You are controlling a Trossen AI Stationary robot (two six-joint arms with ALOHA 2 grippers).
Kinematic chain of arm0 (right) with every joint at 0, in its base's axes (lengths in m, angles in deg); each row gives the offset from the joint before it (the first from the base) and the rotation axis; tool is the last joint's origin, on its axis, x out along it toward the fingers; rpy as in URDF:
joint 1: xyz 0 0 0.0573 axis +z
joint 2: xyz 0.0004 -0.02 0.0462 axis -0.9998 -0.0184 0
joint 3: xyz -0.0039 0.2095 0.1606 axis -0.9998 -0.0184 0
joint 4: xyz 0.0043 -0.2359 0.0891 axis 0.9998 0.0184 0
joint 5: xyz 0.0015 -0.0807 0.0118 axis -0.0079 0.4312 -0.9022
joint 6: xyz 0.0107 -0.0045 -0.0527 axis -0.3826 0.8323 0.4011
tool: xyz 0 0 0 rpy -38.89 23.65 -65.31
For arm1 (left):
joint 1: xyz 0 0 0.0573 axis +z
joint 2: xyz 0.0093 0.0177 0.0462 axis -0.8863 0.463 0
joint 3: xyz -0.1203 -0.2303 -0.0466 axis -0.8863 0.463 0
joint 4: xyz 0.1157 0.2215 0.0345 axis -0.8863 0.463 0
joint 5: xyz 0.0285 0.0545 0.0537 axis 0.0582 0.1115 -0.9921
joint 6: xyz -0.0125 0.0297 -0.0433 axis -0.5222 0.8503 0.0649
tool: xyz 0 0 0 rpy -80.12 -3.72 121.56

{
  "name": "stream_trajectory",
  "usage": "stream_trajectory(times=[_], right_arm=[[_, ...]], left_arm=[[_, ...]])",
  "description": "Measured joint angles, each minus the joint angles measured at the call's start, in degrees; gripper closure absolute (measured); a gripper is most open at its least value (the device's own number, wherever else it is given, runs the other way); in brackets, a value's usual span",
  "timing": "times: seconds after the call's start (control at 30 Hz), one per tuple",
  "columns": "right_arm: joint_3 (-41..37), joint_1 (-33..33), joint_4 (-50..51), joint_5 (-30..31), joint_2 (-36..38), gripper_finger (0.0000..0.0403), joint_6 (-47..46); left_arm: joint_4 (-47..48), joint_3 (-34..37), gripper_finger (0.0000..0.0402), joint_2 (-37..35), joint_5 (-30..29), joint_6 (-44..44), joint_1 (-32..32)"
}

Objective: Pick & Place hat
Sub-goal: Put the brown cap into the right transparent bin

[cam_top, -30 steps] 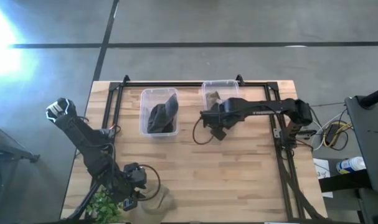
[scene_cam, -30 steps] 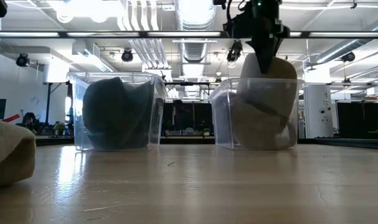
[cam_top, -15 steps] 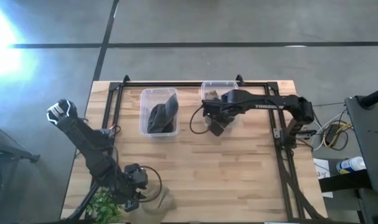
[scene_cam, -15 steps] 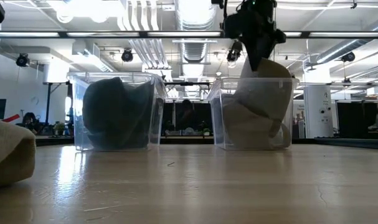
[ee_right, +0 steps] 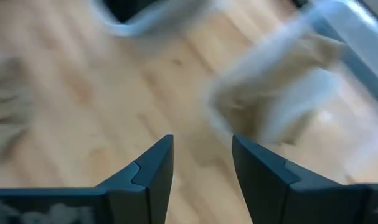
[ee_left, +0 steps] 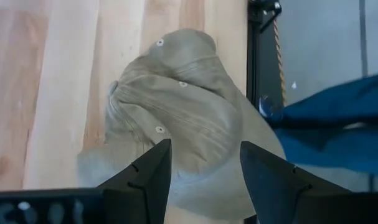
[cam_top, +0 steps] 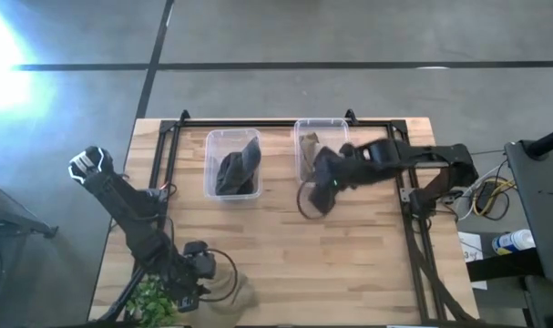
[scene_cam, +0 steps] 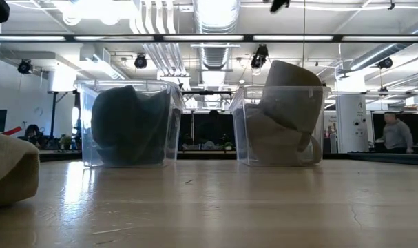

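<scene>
Right gripper (cam_top: 323, 193), fingers apart and empty, I log above the table beside the clear bin (cam_top: 305, 134) holding a tan hat (scene_cam: 284, 114) (piled past the rim); left gripper (ee_left: 204, 163), open, hangs over another tan hat (ee_left: 185, 106).

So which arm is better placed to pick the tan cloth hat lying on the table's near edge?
Left: the left gripper hovers open right over the tan cloth hat; the right gripper is far off.

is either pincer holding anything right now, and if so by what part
Nothing is held. The right pincer is open and empty above the table beside the bin. The left pincer is open over the tan hat, not gripping it.
</scene>
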Motion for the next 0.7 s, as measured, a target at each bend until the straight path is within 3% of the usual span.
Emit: stream_trajectory(times=[0.13,0.37,0.53,0.7], right_arm=[[-0.33,6.48,-9.63,-4.07,-1.05,0.0246,-0.46],[-6.44,14.75,-26.09,-8.31,-3.95,0.0246,-8.47],[-9.88,18.64,-33.03,-9.14,-7.75,0.0248,-13.41],[-11.04,21.47,-38.07,-9.12,-12.62,0.0250,-15.78]], left_arm=[[-0.44,0.07,0.0218,1.54,1.23,5.14,-0.33],[-9.31,-0.05,0.0218,8.32,10.66,14.51,-2.18],[-10.91,-0.20,0.0218,14.13,10.55,17.68,-2.52],[-11.59,-0.29,0.0218,19.12,5.70,20.15,-2.34]])
